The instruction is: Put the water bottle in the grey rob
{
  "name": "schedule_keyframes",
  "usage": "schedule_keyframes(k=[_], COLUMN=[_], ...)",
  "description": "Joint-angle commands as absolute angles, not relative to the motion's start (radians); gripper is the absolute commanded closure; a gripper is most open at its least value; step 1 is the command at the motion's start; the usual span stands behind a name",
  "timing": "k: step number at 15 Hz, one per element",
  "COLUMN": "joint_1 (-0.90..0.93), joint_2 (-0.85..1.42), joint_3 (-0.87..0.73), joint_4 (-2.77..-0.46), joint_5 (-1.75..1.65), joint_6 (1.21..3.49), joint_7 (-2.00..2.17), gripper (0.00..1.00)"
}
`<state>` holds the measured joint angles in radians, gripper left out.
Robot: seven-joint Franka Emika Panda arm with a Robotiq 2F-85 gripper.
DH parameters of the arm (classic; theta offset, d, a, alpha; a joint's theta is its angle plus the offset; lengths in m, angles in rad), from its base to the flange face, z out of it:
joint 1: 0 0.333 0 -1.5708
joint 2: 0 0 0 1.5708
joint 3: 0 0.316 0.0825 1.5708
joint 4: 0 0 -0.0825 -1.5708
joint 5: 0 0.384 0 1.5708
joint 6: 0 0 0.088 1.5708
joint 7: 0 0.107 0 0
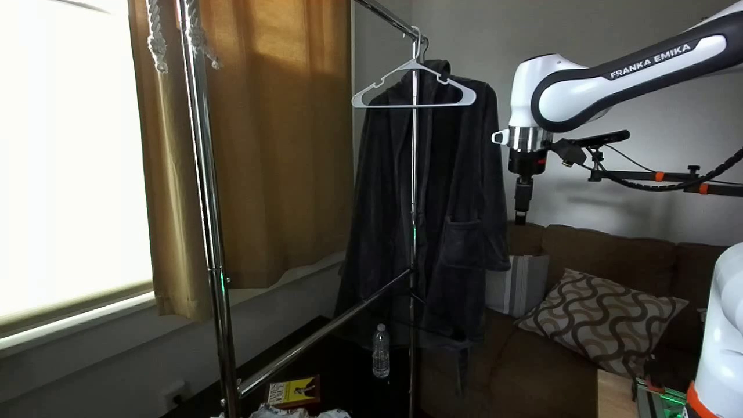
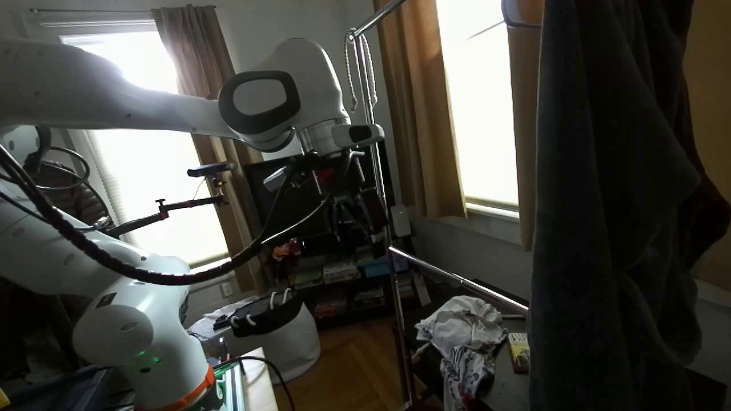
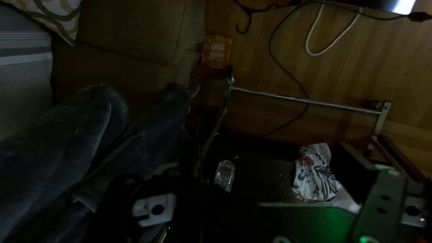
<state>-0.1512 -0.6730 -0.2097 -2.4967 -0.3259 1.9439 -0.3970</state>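
A patterned cushion (image 1: 601, 318) sits on the brown sofa (image 1: 609, 247).

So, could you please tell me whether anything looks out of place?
Mildly, yes: an orange packet lies on the wooden floor beside the sofa, as if dropped, and a floral cloth lies untidily crumpled on the dark surface.

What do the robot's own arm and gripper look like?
The rounded white arm has black trim lettered FRANKA EMIKA and an orange ring at the bottom. A black ribbed cable runs alongside. The gripper is mostly black, with pale plates pierced by round holes.
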Motion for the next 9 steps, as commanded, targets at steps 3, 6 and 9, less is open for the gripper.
schedule_keyframes(k=[3,6,9], joint_1=[-0.091,-0.055,-0.047], joint_2=[-0.54,-0.393,-0.231], joint_3=[-0.227,-0.229,-0.21], joint_4=[-2.488,-2.489,-2.48], joint_5=[-0.251,-0.137,-0.047], joint_6=[1.991,2.121,2.266], joint_7=[-0.377,-0.358,-0.32], gripper=[0.0,0.0,0.0])
